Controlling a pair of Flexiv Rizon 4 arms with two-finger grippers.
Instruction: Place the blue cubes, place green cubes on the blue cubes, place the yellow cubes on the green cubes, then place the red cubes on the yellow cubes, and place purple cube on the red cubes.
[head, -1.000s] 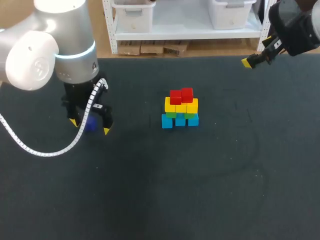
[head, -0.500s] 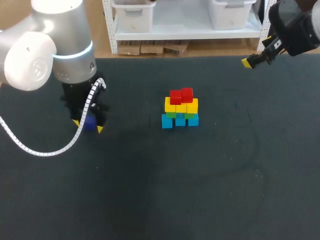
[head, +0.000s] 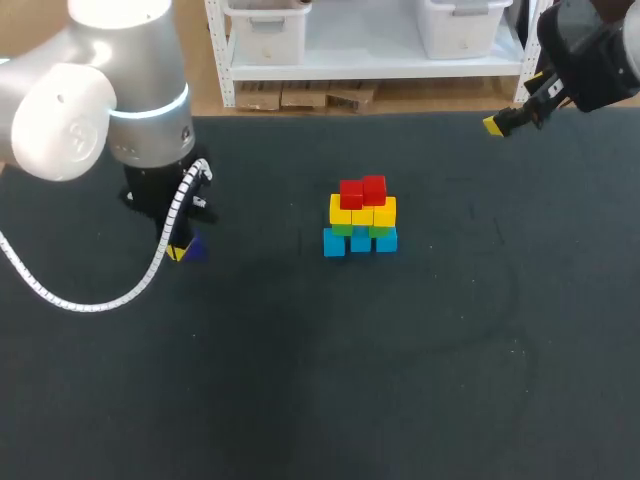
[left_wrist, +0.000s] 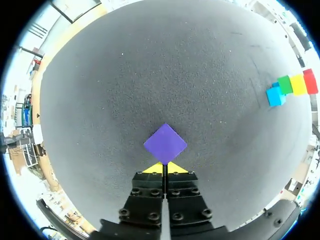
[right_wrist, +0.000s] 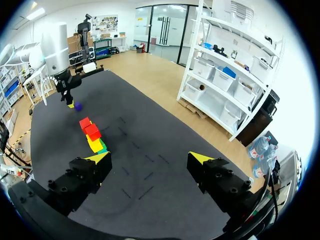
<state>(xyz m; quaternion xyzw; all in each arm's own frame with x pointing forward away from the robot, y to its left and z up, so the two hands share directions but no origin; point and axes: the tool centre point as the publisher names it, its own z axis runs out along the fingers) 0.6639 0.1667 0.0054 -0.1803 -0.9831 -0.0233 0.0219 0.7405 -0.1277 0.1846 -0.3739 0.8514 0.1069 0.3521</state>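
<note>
The purple cube (left_wrist: 165, 144) lies on the dark table mat, one corner touching the joined yellow tips of my left gripper (left_wrist: 165, 167). That gripper is shut with nothing between its fingers. From above, the cube (head: 194, 246) shows just right of the left gripper (head: 177, 251) at the table's left. The stack (head: 361, 217) stands mid-table: blue cubes at the bottom, then green, yellow, and two red on top. It also shows far off beside the left gripper as the stack (left_wrist: 293, 86). My right gripper (right_wrist: 150, 158) is open and empty, high over the back right, as the right gripper (head: 495, 125).
The dark mat (head: 400, 350) covers the whole table. A white ribbed cable (head: 90, 300) loops from my left arm in the air above the mat. The stack (right_wrist: 92, 135) and purple cube (right_wrist: 77, 106) lie far ahead of the right gripper.
My left gripper's fingers have closed from wide open to fully shut. The purple cube, between them before, now sits just outside the joined tips. The right arm has not moved.
</note>
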